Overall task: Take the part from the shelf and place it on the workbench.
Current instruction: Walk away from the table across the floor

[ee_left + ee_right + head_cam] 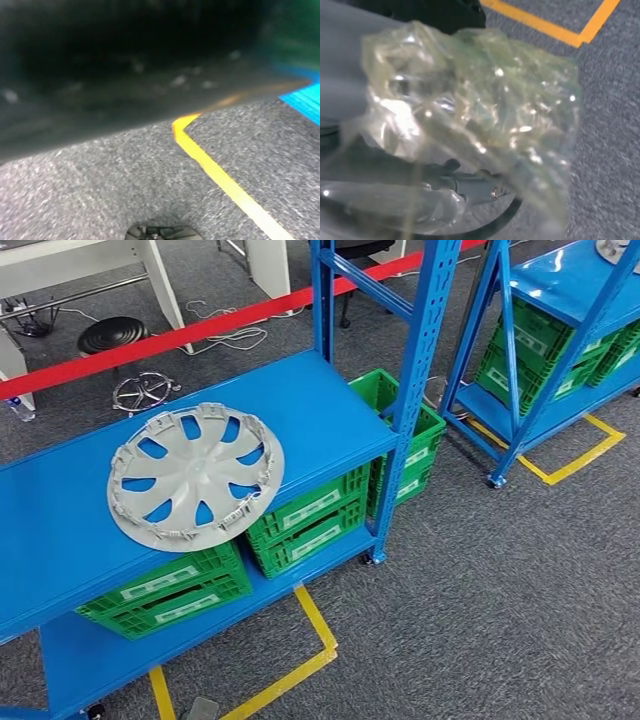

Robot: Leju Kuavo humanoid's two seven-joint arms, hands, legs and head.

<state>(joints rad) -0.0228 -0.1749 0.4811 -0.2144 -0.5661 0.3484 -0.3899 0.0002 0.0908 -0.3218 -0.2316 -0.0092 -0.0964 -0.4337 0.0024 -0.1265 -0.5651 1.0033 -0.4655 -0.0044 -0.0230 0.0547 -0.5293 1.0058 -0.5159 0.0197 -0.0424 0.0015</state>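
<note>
Silver plastic wheel cover [195,478] flat on blue metal shelf [317,405], green crates [309,520] beneath; right hand [471,185] plastic-wrapped, state unclear.

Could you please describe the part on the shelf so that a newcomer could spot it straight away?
Find the near blue shelf in the head view. On its upper board lies a wheel cover, its edge overhanging the front above the green crates. It is the one round, silver-grey, spoked thing there; everything around it is blue or green and boxy.
</note>
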